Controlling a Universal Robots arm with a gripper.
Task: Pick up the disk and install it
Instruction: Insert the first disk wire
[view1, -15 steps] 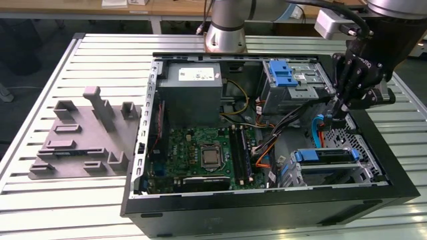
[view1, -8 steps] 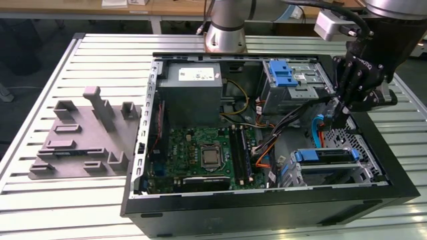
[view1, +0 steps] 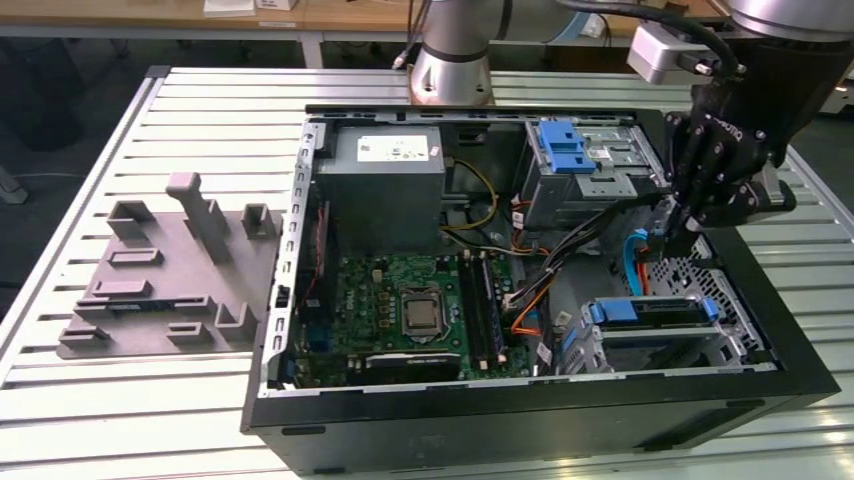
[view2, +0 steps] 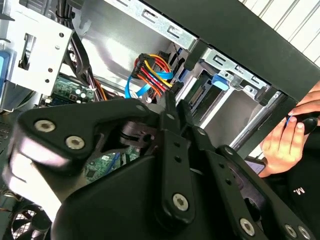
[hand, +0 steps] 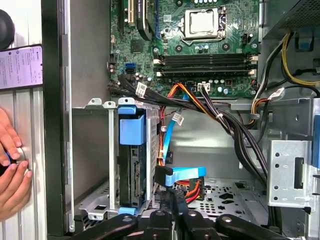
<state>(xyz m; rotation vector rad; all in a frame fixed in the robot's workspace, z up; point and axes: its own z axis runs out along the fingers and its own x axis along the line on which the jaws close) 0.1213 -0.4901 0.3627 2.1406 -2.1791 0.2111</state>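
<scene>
Matt black plastic end effector (view1: 681, 235); ribbed metal table (view1: 200, 110).

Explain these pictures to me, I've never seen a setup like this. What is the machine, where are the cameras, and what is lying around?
This is one silver robot arm reaching into an open black computer case that lies on a slatted metal table. The exterior view looks on from off the arm. Both wrist views ride on the arm and look into the case. The black gripper hangs low inside, near a blue flat cable. The flat silver-grey disk with blue side rails stands on edge in a metal cage. A grey moulded tray lies at the exterior view's left. A person's hand rests outside the case.
</scene>
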